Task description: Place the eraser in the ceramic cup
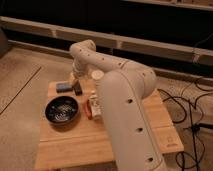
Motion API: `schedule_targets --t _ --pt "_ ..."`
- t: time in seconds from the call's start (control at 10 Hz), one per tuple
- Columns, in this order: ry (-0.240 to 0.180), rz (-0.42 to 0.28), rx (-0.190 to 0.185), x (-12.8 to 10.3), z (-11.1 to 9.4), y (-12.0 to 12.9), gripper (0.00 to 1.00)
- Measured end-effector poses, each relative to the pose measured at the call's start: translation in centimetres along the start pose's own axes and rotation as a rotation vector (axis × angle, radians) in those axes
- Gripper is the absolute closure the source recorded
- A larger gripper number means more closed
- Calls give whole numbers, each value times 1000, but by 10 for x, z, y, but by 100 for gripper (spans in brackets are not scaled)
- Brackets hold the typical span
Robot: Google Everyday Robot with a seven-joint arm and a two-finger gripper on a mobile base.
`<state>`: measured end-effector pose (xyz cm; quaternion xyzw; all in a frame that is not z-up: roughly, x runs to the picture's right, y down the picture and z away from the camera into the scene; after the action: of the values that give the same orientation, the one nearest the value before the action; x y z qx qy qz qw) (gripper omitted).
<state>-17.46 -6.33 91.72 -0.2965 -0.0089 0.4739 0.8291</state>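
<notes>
The eraser (pixel 77 89), a small black block, is at the back left of the wooden table (pixel 125 135), just right of the blue-grey pad (pixel 63 87). My gripper (pixel 75 81) hangs from the white arm (pixel 100 60) and is well above the eraser. The ceramic cup (pixel 97 75), pale cream with a round rim, stands a little to the right of the gripper, partly behind the arm.
A wide black bowl (pixel 61 110) sits at the front left. A small white bottle (pixel 94 107) and a red-orange item (pixel 87 109) stand beside it at mid table. The big white arm body (pixel 130 115) covers a strip right of the table's middle.
</notes>
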Motion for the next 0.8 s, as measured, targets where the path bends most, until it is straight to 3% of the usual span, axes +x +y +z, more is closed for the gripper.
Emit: schedule_targets --t 0.1,0.3,0.7,0.8 --pt "-51 -57 5 -11 0 1 35" --pt "-90 -125 11 -16 -2 4 35" --pt "-79 -129 8 -14 0 5 35" --pt "-40 -156 2 -9 14 15 35"
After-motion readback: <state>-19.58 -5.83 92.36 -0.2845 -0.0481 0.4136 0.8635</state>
